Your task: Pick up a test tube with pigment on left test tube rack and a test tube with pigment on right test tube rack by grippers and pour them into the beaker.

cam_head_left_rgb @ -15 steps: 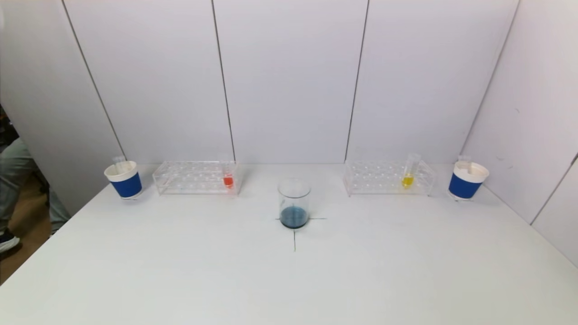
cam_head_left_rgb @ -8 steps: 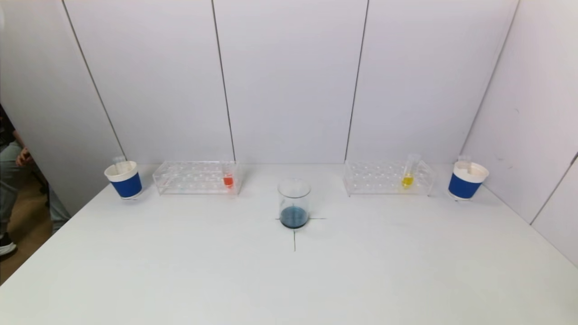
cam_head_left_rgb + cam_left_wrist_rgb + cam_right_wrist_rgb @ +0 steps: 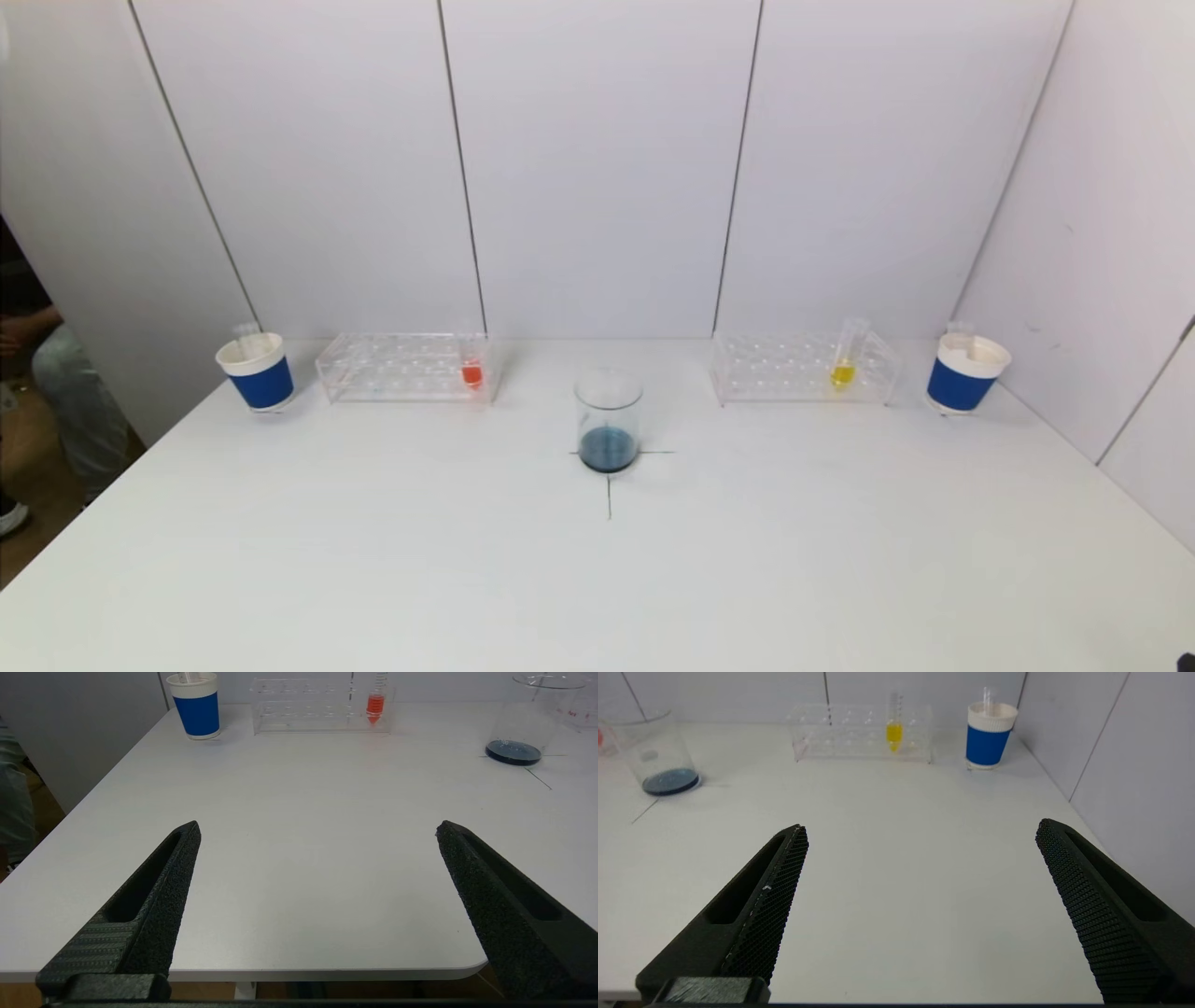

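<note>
Fingers of our left gripper [image 3: 317, 828] and right gripper [image 3: 922, 828] are spreading wide, grasping nothing, above the near table [image 3: 373, 560] edge. We are seeing the red tube [image 3: 472, 366] in the left rack [image 3: 401, 367], the yellow tube [image 3: 845, 359] in the right rack [image 3: 794, 367], the beaker [image 3: 608, 420] standing between them.

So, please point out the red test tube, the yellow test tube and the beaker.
red test tube [image 3: 472, 375], head view, on its pigment.
yellow test tube [image 3: 842, 374], head view, on its pigment.
beaker [image 3: 608, 411], head view, on its clear wall.

Red-filled tube [image 3: 472, 366] upright in left rack [image 3: 403, 367], yellow-filled tube [image 3: 846, 357] upright in right rack [image 3: 801, 368], beaker [image 3: 608, 421] between.
</note>
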You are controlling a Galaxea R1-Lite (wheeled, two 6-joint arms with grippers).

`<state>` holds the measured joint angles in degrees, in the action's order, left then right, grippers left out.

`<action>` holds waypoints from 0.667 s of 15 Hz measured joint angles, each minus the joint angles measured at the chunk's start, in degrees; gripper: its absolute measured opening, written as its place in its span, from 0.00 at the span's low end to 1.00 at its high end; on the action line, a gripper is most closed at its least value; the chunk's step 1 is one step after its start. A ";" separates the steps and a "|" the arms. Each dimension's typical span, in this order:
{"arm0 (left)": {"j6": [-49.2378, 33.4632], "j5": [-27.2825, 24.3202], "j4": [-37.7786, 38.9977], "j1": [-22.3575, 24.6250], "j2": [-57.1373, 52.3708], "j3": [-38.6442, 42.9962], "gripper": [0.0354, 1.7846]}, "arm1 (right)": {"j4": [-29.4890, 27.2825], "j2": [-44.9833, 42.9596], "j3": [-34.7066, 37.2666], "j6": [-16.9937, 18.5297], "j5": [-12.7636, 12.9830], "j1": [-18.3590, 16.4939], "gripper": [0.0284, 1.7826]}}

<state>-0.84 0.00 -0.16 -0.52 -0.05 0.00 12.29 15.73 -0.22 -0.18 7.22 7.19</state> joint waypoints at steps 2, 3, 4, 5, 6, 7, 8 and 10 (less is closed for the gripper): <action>-0.01 -0.02 -0.02 0.00 0.00 0.00 0.99 | -3.34 -0.10 0.17 0.29 -2.60 0.00 1.00; -0.01 0.00 -0.02 0.00 0.00 0.00 0.99 | -4.74 -0.11 0.17 0.32 -3.64 -0.02 1.00; -0.01 0.00 -0.02 0.00 0.00 0.00 0.99 | -6.70 -0.11 0.22 0.23 -4.96 -0.02 1.00; -0.01 0.00 -0.02 0.00 0.00 0.00 0.99 | -9.13 -0.11 0.22 -0.11 -5.73 -0.15 1.00; -0.01 0.00 0.00 0.00 0.00 0.00 0.99 | -11.41 -0.16 0.22 -0.45 -6.34 -0.94 1.00; -0.01 0.00 -0.02 0.00 0.00 0.00 0.99 | -12.02 -0.51 0.22 -0.67 -6.69 -2.35 1.00; -0.01 0.00 -0.02 0.00 0.00 0.00 0.99 | -12.15 -1.65 0.22 -0.98 -7.06 -3.89 1.00; -0.01 0.00 -0.02 0.00 0.00 0.00 0.99 | -12.15 -5.47 0.20 -1.60 -7.55 -5.94 1.00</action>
<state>-0.85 0.00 -0.18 -0.52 -0.05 0.00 0.13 10.25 -0.02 -1.78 -0.33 1.26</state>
